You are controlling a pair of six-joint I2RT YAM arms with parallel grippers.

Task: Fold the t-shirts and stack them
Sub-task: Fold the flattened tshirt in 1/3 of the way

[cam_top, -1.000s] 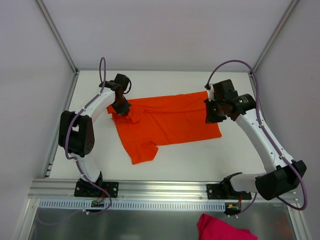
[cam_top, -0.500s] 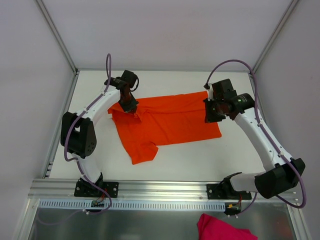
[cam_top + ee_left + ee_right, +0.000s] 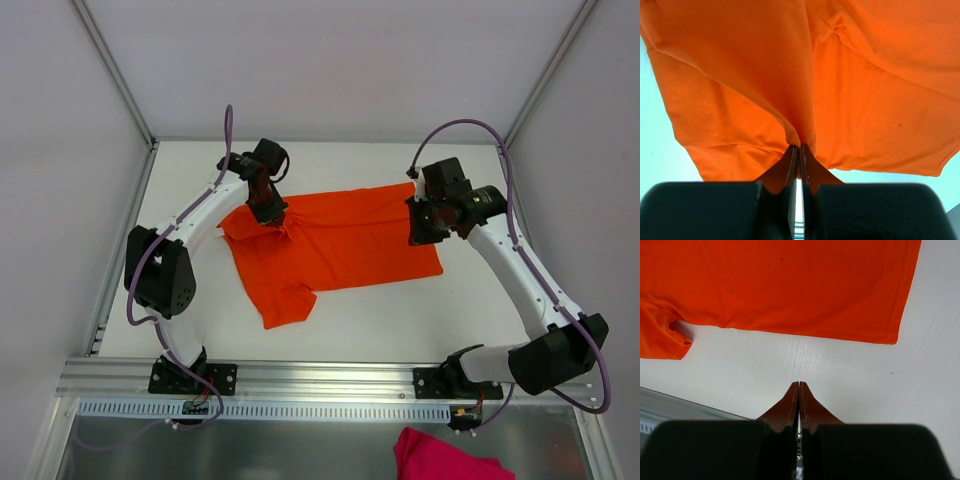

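Pulled further inward: pinch of plain bright orange soft-fabric t-shirt [image 3: 340, 245], clamped in left end effector [image 3: 799, 146]; rest spread below on white tabletop [image 3: 380, 310]. Sleeve fold probably under way. Right end effector [image 3: 799, 383] pressed together, empty, hem just ahead.

I see the orange t-shirt [image 3: 340, 245] spread mostly flat on the bench [image 3: 400, 310] (one sleeve toward the near edge), its left end bunched up.
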